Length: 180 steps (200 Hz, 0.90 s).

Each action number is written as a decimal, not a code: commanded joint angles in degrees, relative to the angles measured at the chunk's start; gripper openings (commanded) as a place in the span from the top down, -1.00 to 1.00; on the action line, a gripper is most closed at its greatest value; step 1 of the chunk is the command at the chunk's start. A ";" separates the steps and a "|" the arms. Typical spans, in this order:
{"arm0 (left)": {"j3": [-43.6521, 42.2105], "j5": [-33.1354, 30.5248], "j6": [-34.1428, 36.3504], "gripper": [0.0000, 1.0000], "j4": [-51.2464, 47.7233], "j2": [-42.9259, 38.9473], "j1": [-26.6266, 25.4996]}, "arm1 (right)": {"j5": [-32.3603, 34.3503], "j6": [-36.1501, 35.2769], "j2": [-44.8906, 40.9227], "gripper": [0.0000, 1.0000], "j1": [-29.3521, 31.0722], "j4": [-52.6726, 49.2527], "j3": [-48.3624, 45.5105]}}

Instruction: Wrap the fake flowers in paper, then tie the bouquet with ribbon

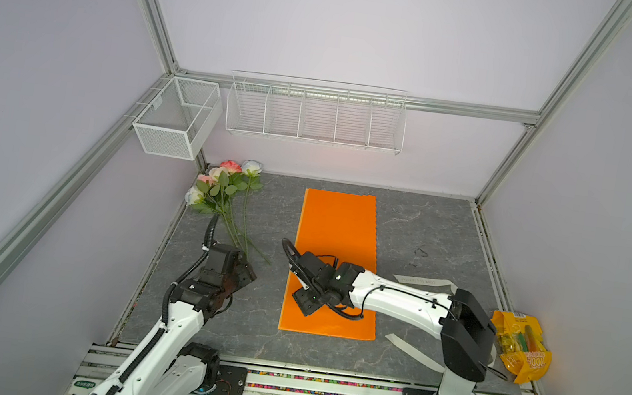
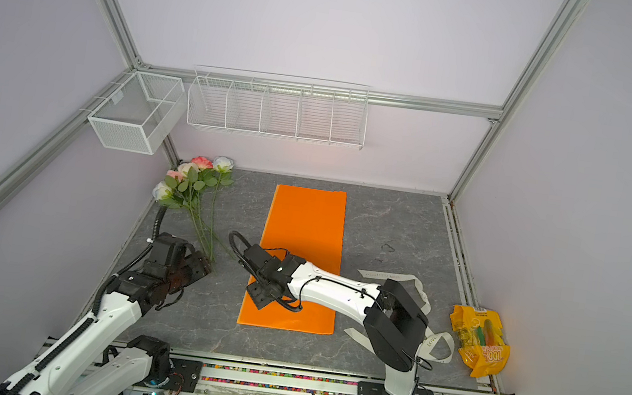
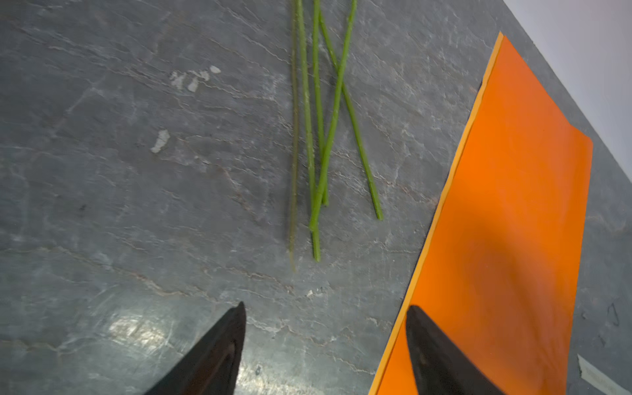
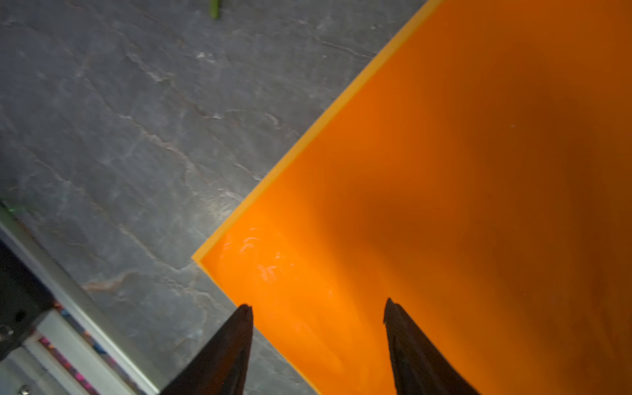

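Observation:
The bouquet of fake flowers (image 1: 223,189) (image 2: 192,185) lies at the far left of the grey table, blooms toward the back corner, thin green stems (image 3: 318,136) fanned out toward the front. My left gripper (image 1: 246,275) (image 2: 204,264) (image 3: 325,304) is open just short of the stem ends, nothing between its fingers. An orange wrapping sheet (image 1: 335,243) (image 2: 306,226) (image 3: 513,205) (image 4: 444,171) lies flat in the middle. My right gripper (image 1: 306,302) (image 2: 261,293) (image 4: 318,302) hovers open and empty over the sheet's near left part.
A cream lettered ribbon (image 1: 420,280) (image 2: 391,277) trails on the table at the right, partly under the right arm. A yellow snack bag (image 1: 520,347) (image 2: 481,341) lies at the right edge. Two white wire baskets (image 1: 174,120) (image 1: 315,116) hang on the back walls.

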 commanded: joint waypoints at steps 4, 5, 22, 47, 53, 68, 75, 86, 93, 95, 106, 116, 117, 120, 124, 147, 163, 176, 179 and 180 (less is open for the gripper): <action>-1.29 2.81 1.24 -0.49 -2.16 -2.40 3.79 | 3.41 8.80 3.25 -0.35 1.90 -1.72 0.49; -1.31 2.88 1.26 -0.49 -2.15 -2.43 3.82 | 3.33 8.93 3.39 -0.35 2.00 -1.71 0.53; -1.06 2.97 1.55 -0.49 -2.62 -3.47 4.18 | 2.42 9.80 5.44 -0.35 2.55 -2.02 1.53; -1.44 3.30 1.74 -0.49 -3.02 -5.71 4.19 | 1.81 9.73 8.24 -0.36 2.64 -3.32 3.49; -1.62 3.38 1.72 -0.49 -3.02 -6.14 4.15 | 1.53 9.60 8.79 -0.36 2.64 -3.72 3.93; -1.82 3.23 1.50 -0.49 -3.11 -6.84 4.19 | 1.12 8.90 10.03 -0.36 2.80 -5.13 5.51; -1.97 3.09 1.24 -0.49 -3.11 -7.10 4.19 | 1.58 8.88 10.40 -0.36 2.85 -5.73 5.82; -1.96 3.00 1.12 -0.49 -3.35 -7.46 4.19 | 1.88 8.87 10.78 -0.37 2.95 -6.45 6.12; -1.86 2.88 1.18 -0.49 -3.78 -7.72 4.19 | 2.08 9.23 11.05 -0.38 2.94 -7.35 6.41; -1.85 2.69 1.14 -0.49 -3.98 -7.80 4.19 | 2.10 9.26 11.25 -0.38 2.90 -7.64 6.58; -1.76 1.64 0.67 -0.50 -5.00 -8.30 4.19 | 2.26 9.35 11.96 -0.39 2.97 -9.04 7.65; -2.05 0.51 -0.23 -0.50 -5.48 -8.99 4.19 | 2.08 8.82 12.43 -0.39 3.10 -9.64 8.38; -2.08 0.46 -0.27 -0.50 -5.48 -9.06 4.19 | 2.05 8.81 12.46 -0.39 3.17 -9.71 8.43; -2.22 0.16 -0.60 -0.50 -5.41 -9.25 4.19 | 2.06 8.72 12.56 -0.39 3.16 -9.82 8.60; -2.36 -0.32 -0.91 -0.51 -5.40 -9.54 4.19 | 2.02 8.71 12.75 -0.40 3.24 -10.07 8.78; -2.98 -3.36 -3.31 -0.55 -6.21 -10.62 4.19 | 0.66 8.37 13.52 -0.44 3.48 -9.97 9.90; -2.99 -6.14 -5.22 -0.59 -7.33 -11.03 4.19 | 0.34 8.44 14.59 -0.45 3.76 -10.48 11.61; -2.82 -9.56 -7.73 -0.62 -9.08 -11.16 4.19 | 0.35 8.53 15.24 -0.47 4.06 -10.25 12.25; -2.70 -10.53 -8.38 -0.62 -9.59 -11.16 4.19 | 0.23 8.57 15.36 -0.47 4.16 -10.18 12.38; -2.71 -10.82 -8.65 -0.62 -9.78 -11.16 4.19 | 0.25 8.64 15.42 -0.48 4.18 -10.16 12.46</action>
